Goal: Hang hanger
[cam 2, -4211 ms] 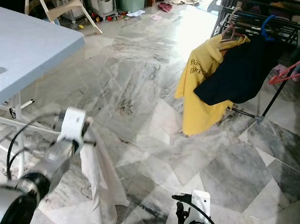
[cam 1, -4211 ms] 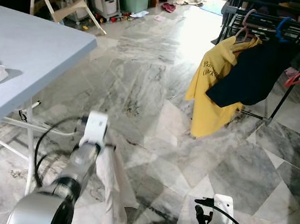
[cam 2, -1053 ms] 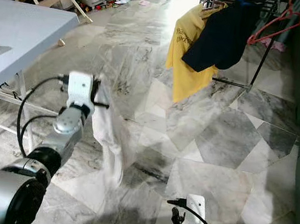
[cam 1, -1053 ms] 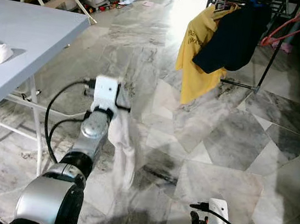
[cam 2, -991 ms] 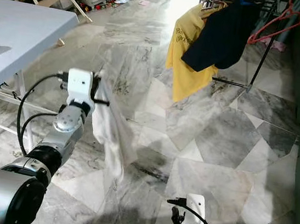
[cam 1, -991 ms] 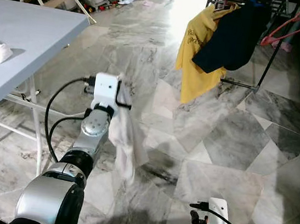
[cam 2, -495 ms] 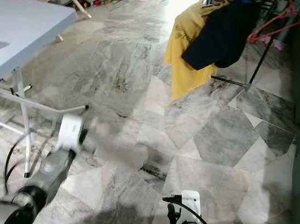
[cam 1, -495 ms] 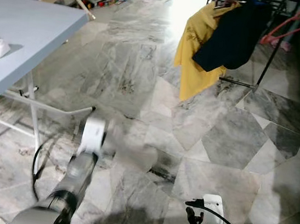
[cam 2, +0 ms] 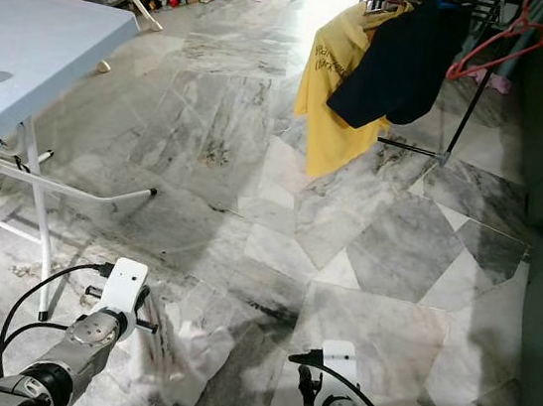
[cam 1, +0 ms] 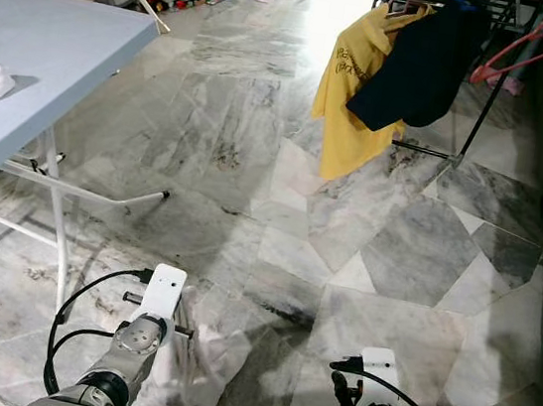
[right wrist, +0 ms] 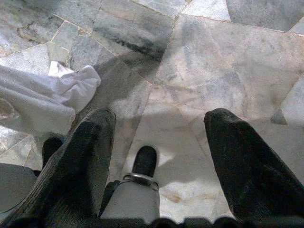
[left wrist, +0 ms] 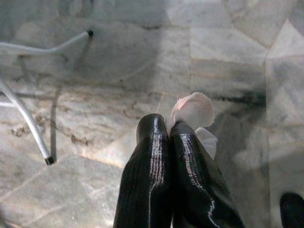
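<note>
Pinching white cloth point(left wrist: 192, 110), left end effector point(left wrist: 168, 130) low over floor point(cam 1: 395, 249).

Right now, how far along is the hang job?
Done: the white garment is picked up, pinched in the left gripper, whose fingers are shut on it.
In hand: it dangles low near the floor; the right gripper hangs open and idle.
Left: the drying rack with the yellow shirt and dark garment stands far across the marble floor; nothing white is hung yet.

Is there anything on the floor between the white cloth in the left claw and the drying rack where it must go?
Nothing visible does. The left claw holds the white cloth low, and bare marble floor leads to the drying rack.
</note>
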{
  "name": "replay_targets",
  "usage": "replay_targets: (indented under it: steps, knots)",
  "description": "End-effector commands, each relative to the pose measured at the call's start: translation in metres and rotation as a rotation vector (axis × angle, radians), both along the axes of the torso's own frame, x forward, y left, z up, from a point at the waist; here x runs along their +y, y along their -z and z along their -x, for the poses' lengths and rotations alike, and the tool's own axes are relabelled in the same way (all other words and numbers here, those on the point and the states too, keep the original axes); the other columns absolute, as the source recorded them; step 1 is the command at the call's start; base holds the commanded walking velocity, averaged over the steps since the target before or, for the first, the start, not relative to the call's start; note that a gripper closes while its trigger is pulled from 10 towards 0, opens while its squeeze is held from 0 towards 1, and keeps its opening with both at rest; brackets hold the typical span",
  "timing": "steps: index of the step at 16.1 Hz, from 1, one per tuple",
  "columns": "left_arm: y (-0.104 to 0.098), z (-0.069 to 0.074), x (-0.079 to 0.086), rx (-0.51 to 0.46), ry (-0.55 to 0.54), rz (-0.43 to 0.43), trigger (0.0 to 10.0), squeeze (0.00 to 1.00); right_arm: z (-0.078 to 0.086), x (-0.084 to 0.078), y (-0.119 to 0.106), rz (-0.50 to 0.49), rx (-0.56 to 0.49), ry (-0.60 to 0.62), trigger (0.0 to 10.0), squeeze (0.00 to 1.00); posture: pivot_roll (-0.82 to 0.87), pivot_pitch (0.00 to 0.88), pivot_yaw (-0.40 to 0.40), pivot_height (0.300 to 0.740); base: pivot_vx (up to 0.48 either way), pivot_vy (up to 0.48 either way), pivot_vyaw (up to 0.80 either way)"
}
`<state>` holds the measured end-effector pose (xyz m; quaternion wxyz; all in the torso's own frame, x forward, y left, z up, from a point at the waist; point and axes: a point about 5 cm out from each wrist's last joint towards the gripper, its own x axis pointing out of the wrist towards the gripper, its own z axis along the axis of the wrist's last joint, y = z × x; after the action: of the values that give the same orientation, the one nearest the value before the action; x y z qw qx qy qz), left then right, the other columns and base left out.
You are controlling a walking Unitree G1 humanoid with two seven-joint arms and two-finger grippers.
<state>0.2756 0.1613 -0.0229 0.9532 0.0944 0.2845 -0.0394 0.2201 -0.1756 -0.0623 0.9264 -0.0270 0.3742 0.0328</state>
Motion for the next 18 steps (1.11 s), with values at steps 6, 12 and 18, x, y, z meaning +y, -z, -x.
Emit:
replay_targets:
  steps: [6,12,18]
  knots:
    - [0.02,0.023,0.007,0.129,-0.003,-0.006,10.0,0.0,0.01,0.008,0.007,-0.013,0.04,-0.015,10.0,0.0,-0.1,0.097,0.042,0.74,0.0,0.0,0.0]
    - [0.031,0.038,0.011,0.203,-0.029,0.016,10.0,0.0,0.009,0.054,0.009,-0.027,0.083,-0.073,10.0,0.0,-0.08,0.083,0.015,0.74,0.0,0.0,0.0]
    - [0.035,0.044,0.008,0.223,-0.017,0.05,10.0,0.0,0.023,0.034,0.016,-0.02,0.088,-0.063,10.0,0.0,-0.09,0.084,0.013,0.74,0.132,0.0,0.0]
